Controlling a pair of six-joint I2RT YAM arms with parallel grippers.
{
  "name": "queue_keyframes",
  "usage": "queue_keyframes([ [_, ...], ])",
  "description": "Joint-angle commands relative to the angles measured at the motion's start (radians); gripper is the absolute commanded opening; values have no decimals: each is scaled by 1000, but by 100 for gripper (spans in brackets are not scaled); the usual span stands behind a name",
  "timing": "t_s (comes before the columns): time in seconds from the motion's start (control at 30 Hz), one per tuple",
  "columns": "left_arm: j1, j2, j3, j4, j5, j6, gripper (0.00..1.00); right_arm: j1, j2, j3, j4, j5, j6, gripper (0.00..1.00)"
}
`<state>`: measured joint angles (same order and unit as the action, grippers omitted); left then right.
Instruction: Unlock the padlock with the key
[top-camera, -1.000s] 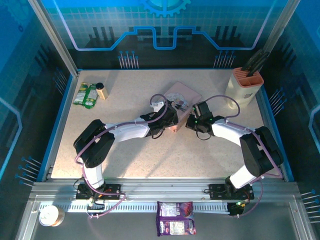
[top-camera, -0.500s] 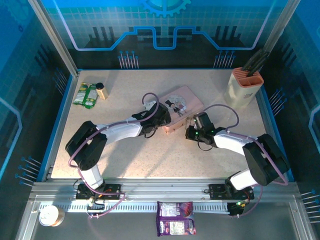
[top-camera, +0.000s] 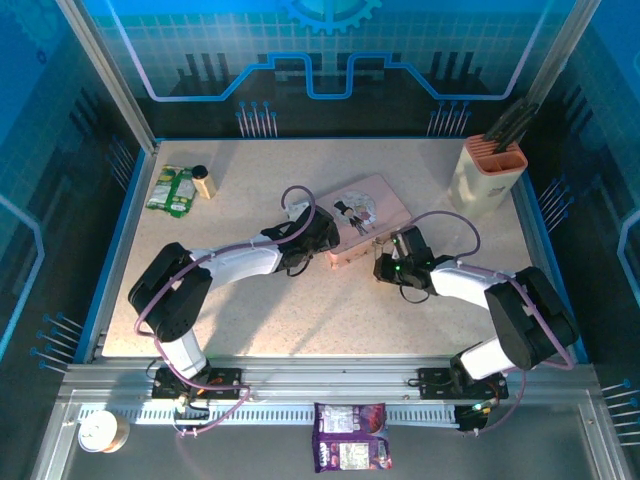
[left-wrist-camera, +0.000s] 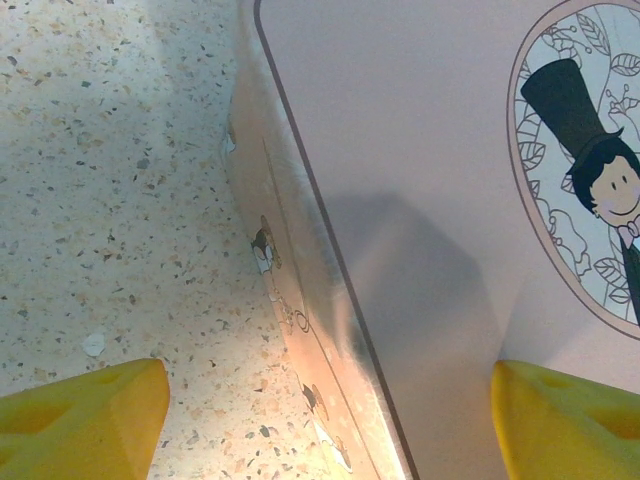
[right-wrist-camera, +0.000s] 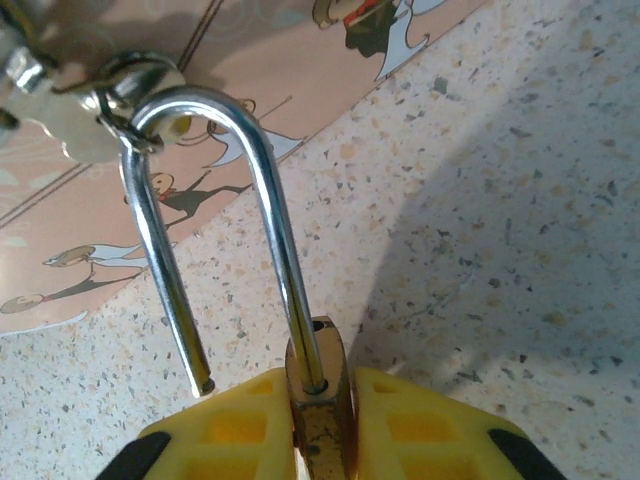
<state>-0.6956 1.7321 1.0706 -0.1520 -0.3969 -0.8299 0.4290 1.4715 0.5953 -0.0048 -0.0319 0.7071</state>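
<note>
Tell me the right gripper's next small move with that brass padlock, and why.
Probably slide the small brass padlock so its silvery shackle unhooks from the latch on the pink tin box: one shackle leg hangs free, and the right gripper grips the body.

We see a speckled beige table (top-camera: 250, 310) with a blue rim. A pink tin (top-camera: 372, 205) with a top-hat cartoon on its lid lies flat near the centre, slightly toward 1 o'clock. At 10 o'clock we note a green packet (top-camera: 171, 189) with a small black-capped bottle (top-camera: 203, 181) just beside it, and at 2 o'clock a cream knife block (top-camera: 487, 172) with an orange top, upright, well apart from the tin.
</note>
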Motion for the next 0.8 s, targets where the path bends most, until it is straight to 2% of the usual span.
queue_keyframes([
  [0.0,16,13,-43,-139,-30,32,83,-43,-20,-36,-53,-10,-5,15],
  [0.17,17,46,-18,-142,-8,39,83,-38,-49,-44,-27,-38,12,5],
  [0.3,6,60,-2,-147,3,43,83,-31,-81,-59,10,-11,78,0],
  [0.77,-75,97,28,-158,-10,14,83,-10,-69,-43,192,97,330,0],
])
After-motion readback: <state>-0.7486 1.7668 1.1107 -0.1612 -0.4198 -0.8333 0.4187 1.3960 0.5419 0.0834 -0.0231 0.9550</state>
